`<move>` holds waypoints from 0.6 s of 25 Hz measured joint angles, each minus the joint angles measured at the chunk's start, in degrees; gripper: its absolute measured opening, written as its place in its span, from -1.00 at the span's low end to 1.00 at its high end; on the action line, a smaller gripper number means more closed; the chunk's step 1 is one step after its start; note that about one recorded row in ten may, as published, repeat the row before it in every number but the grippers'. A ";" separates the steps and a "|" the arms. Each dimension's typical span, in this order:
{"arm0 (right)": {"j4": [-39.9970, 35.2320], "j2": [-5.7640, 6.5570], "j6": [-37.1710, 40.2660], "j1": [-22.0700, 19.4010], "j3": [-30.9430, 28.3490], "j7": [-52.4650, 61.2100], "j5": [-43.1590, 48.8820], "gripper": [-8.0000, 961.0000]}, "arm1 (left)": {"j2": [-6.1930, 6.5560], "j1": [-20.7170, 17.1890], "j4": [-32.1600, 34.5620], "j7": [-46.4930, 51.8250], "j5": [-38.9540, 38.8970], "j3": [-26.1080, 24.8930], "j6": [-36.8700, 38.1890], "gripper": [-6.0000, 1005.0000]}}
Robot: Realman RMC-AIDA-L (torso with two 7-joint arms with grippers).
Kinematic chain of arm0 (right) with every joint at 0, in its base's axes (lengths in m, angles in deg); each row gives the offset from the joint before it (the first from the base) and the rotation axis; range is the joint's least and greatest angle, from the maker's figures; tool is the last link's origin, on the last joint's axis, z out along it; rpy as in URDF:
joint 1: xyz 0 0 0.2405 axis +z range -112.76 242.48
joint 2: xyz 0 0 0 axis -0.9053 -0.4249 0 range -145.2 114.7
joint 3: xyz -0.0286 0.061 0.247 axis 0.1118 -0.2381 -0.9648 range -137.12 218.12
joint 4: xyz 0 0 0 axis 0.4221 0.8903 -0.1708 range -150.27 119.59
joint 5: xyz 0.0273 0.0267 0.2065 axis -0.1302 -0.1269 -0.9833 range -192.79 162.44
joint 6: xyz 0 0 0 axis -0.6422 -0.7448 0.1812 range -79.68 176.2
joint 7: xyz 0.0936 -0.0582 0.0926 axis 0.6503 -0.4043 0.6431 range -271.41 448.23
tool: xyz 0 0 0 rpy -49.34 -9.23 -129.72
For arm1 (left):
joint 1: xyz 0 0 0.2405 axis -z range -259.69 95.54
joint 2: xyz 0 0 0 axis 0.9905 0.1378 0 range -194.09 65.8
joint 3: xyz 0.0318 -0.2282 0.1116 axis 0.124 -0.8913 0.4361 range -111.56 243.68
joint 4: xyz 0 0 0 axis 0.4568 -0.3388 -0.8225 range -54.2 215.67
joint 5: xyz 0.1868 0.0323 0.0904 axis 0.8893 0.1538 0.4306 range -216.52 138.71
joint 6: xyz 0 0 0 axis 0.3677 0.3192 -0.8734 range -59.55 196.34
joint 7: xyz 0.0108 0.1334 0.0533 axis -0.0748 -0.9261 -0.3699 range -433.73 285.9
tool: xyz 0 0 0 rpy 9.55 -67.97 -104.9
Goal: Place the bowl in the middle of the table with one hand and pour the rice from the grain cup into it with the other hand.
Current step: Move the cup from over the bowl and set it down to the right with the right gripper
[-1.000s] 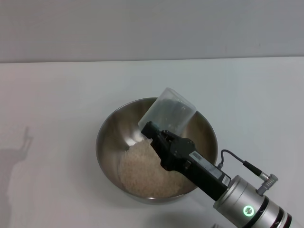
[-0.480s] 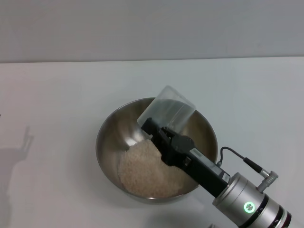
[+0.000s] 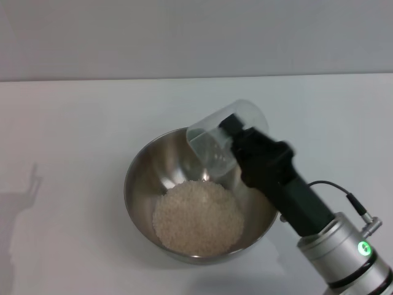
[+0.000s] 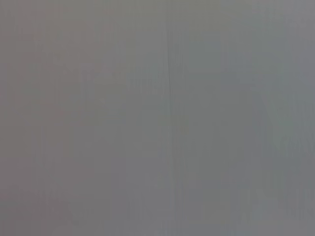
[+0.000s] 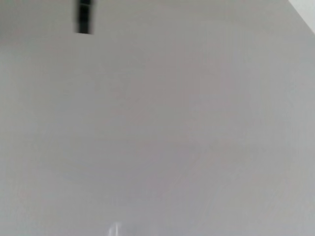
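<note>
One arm is working: the right gripper (image 3: 232, 132) is holding the cup (image 3: 222, 139) above the far right side of the bowl (image 3: 142, 169), jaws clamped at the cup's side. The cup is lying tipped, its long axis sloping down from its closed end toward its mouth, which is facing down and to the robot's left, over the bowl. No grains are showing inside the cup, so it is looking emptied. The rice (image 3: 198, 216) is sitting as a pale heap in the bowl's bottom. The bowl is resting near the middle of the counter (image 3: 73, 129). The left gripper is not showing in any view
</note>
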 joint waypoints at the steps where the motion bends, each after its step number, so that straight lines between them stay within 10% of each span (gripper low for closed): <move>1: 0.00 0.00 0.00 0.00 0.00 0.00 0.00 -0.95 | 0.00 0.01 0.00 0.00 -0.01 0.00 0.00 0.65; 15: -7.61 0.40 15.94 -4.68 -7.74 75.37 -3.70 -0.94 | 0.00 0.12 0.00 0.00 0.07 0.18 0.00 0.65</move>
